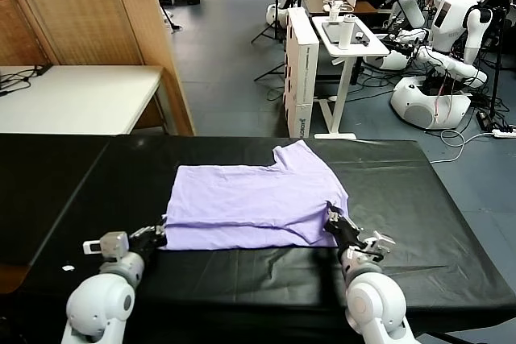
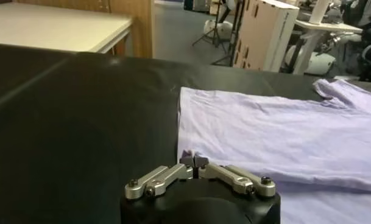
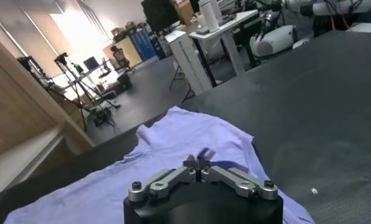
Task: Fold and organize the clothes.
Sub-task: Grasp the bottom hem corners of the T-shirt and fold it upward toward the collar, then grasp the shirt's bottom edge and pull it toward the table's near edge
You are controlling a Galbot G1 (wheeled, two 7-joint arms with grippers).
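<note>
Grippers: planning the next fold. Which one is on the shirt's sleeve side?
The right gripper; the sleeve juts out on its side. The left gripper is at a plain corner.

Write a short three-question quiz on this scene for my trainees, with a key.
1. True or false: the T-shirt lies on a white table.
2. Which corners of the shirt are the two grippers at? A) far corners B) near corners C) the sleeves
3. Fill in: the left gripper's fingers are ____.

Key:
1. False: it lies on a black table.
2. B: the left gripper is at the near left corner, the right gripper at the near right corner.
3. Nearly shut, tips pinching the shirt's edge.
</note>
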